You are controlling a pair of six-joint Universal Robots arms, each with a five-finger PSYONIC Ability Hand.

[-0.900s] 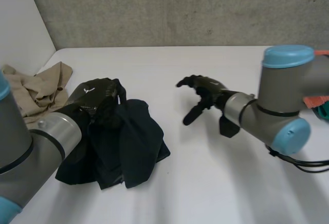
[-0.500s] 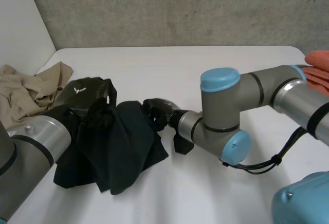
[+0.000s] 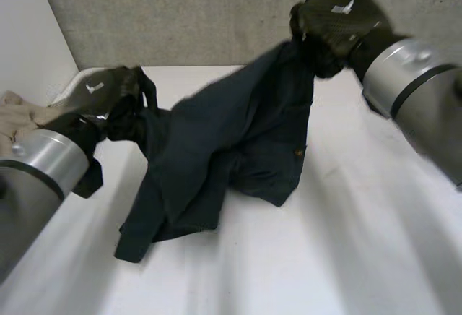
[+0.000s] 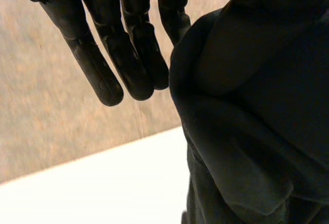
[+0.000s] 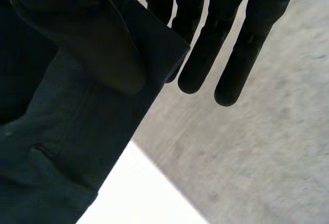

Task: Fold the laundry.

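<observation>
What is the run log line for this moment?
left hand: shut on dark garment | right hand: shut on it, higher | state: stretched between hands, lower end on table

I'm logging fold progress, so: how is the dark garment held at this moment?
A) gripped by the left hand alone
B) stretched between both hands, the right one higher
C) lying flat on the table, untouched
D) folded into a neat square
B: the dark garment spans from the left hand up to the right hand, which grips it well above the table.
</observation>
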